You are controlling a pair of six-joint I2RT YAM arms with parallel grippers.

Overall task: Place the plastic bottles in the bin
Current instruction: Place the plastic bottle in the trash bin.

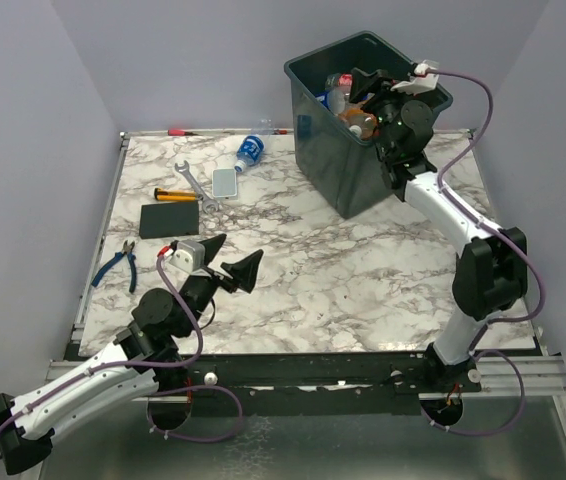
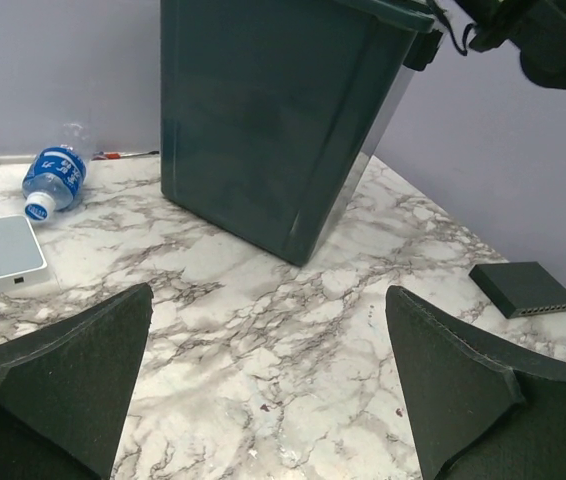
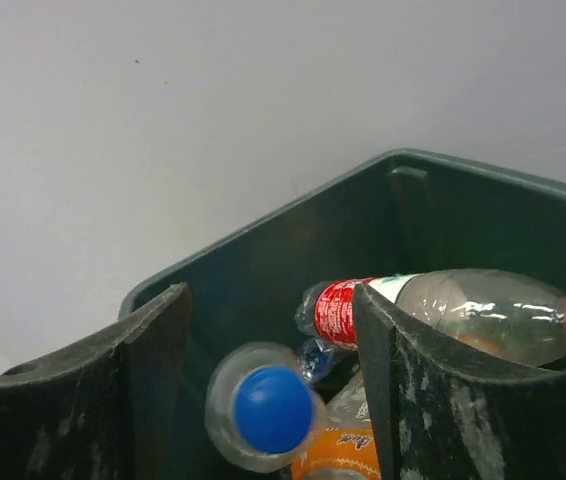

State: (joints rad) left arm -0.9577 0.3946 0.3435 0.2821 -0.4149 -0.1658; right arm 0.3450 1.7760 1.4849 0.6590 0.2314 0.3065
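The marble tabletop (image 1: 363, 280) carries the bin (image 1: 333, 170) at the back, right of centre, with bottles (image 3: 443, 305) inside. One blue-labelled bottle (image 1: 251, 152) lies near the grey slab (image 1: 225, 181) and wrench (image 1: 193, 183). The right fingers (image 3: 463, 400) are half-spread over the bin, empty; the left fingers (image 1: 246, 272) are fully spread, empty.

Our left hand (image 2: 268, 292) hangs over the desk (image 2: 413, 240), fingers spread wide. Ahead stands the bin (image 2: 263, 110); a bottle (image 2: 53, 180) lies left of it, near a white slab (image 2: 3, 250).

My left arm (image 1: 83, 380) lies low at eight o'clock, its jaws spread wide and pointing toward two o'clock. My right arm (image 1: 445, 207) reaches from five o'clock up to one o'clock, jaws parted, tipped slightly upward.
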